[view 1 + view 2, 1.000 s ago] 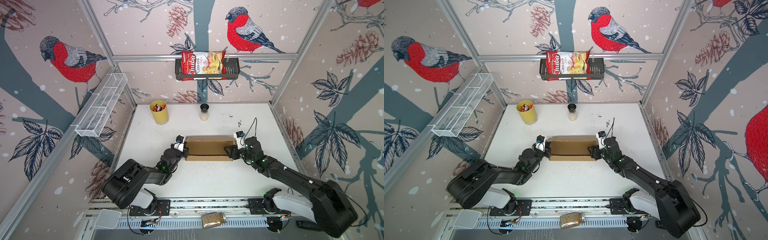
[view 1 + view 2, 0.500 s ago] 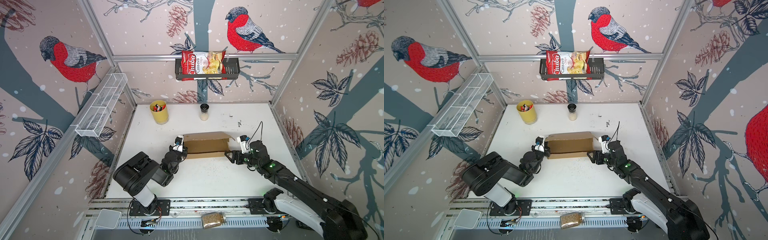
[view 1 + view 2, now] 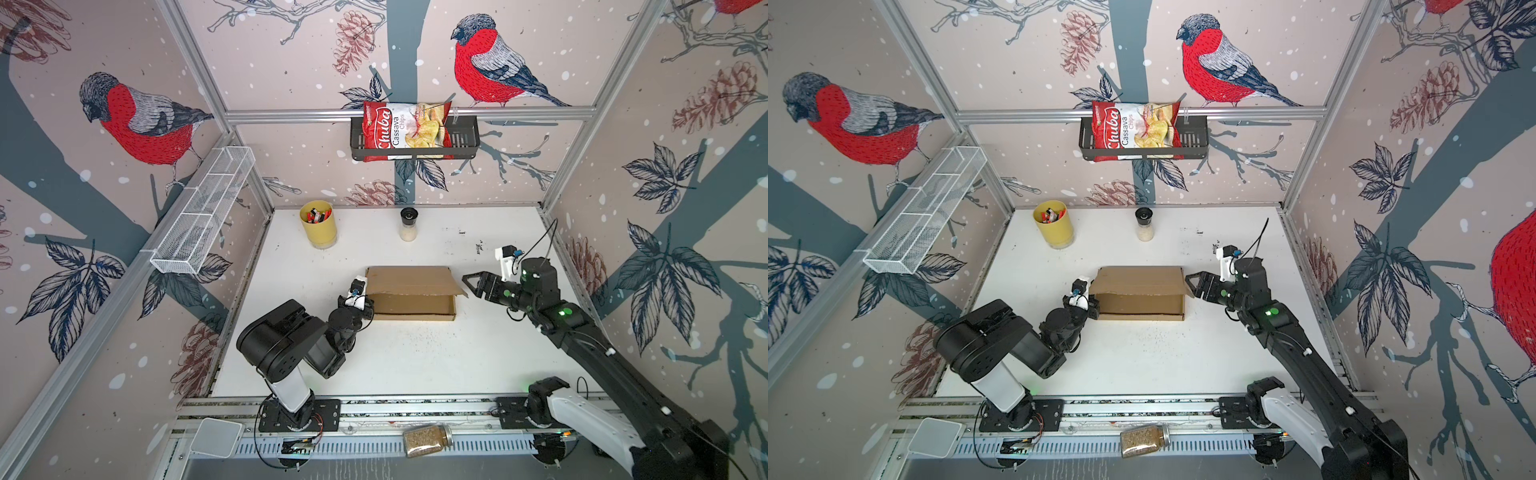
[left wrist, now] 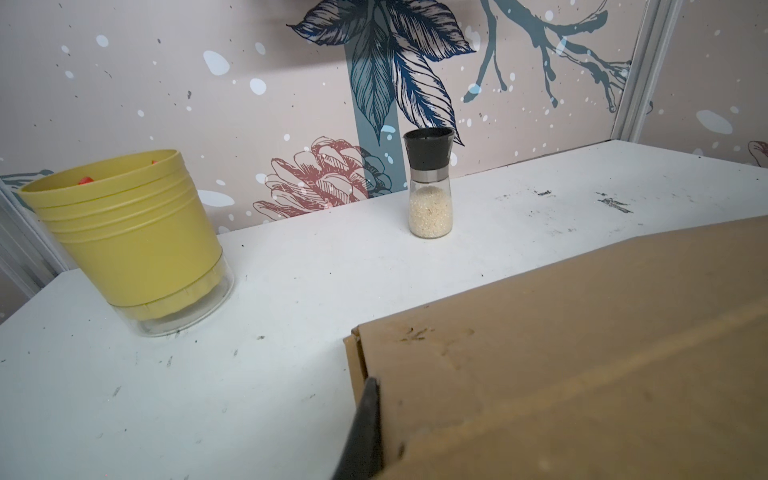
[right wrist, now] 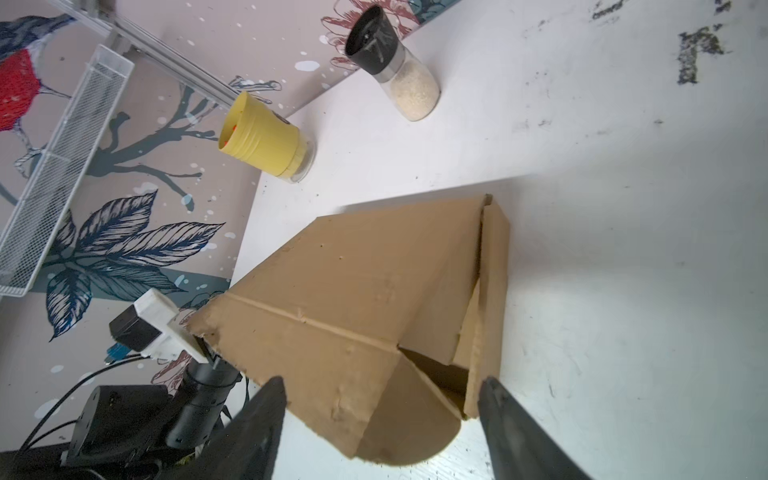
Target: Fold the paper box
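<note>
The paper box (image 3: 409, 280) (image 3: 1138, 279) is a brown cardboard mailer in the middle of the white table. Its lid stands partly raised, and a rounded flap sticks out at its right end (image 5: 407, 415). My left gripper (image 3: 368, 308) (image 3: 1094, 307) is at the box's left end, shut on the cardboard wall there. In the left wrist view one finger (image 4: 365, 419) lies against the box (image 4: 582, 353), and the lid hides the other. My right gripper (image 3: 467, 286) (image 3: 1191, 286) (image 5: 382, 382) is open just off the right end, touching nothing.
At the back of the table stand a yellow cup of pens (image 3: 318, 224) and a salt grinder (image 3: 408, 224). A wire basket (image 3: 203, 212) hangs on the left wall and a black shelf with a chips bag (image 3: 405, 133) on the back wall. A jar (image 3: 428, 438) lies on the front rail.
My right gripper has let go of the box's right end, drawn back to the right and opened wider. The lid has come forward and down, partly over the box. The left arm has folded back, still at the left end.
</note>
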{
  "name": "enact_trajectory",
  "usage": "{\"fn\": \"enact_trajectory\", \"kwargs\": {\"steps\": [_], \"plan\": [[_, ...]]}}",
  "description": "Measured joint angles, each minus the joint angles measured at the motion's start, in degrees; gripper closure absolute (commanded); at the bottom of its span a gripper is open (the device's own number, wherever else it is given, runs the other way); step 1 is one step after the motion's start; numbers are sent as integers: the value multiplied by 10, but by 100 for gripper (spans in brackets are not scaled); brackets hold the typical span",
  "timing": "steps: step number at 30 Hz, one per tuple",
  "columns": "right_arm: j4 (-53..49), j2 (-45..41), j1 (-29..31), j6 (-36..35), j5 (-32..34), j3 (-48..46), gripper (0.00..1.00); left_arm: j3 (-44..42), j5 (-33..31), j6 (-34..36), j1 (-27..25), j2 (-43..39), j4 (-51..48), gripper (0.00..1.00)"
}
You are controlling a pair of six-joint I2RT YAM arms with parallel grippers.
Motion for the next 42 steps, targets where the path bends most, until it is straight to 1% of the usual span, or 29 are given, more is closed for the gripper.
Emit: {"fn": "enact_trajectory", "kwargs": {"steps": [5, 9, 12, 17, 20, 23, 27, 30, 33, 35, 37, 39, 42], "plan": [[-15, 101, 7, 0, -22, 58, 31, -14, 10, 6, -6, 2, 8, 89], [-21, 157, 35, -1, -38, 80, 32, -22, 10, 6, -17, 13, 8, 84], [-23, 188, 39, -2, -43, 82, 34, -33, 9, 6, -25, 21, 8, 78], [-30, 218, 42, -5, -43, 82, 35, -54, -4, -5, -44, 21, 8, 68], [-31, 230, 44, -8, -42, 82, 36, -65, -13, -9, -63, 17, 8, 59], [-31, 236, 45, -15, -42, 80, 36, -80, -30, -18, -83, -2, 7, 52], [-30, 243, 45, -15, -43, 80, 37, -82, -55, -33, -111, -47, 6, 51], [-28, 247, 46, -15, -43, 80, 37, -82, -83, -50, -133, -95, -12, 51], [-24, 254, 47, -15, -43, 80, 37, -82, -97, -80, -144, -164, -61, 51], [-23, 258, 46, -15, -43, 81, 37, -82, -106, -112, -144, -221, -131, 52], [-20, 262, 46, -15, -43, 82, 37, -77, -114, -144, -144, -260, -216, 52], [-20, 266, 45, -15, -43, 85, 38, -68, -122, -169, -144, -276, -287, 53], [-19, 273, 45, -15, -43, 92, 38, -64, -124, -198, -144, -282, -351, 54]]}}
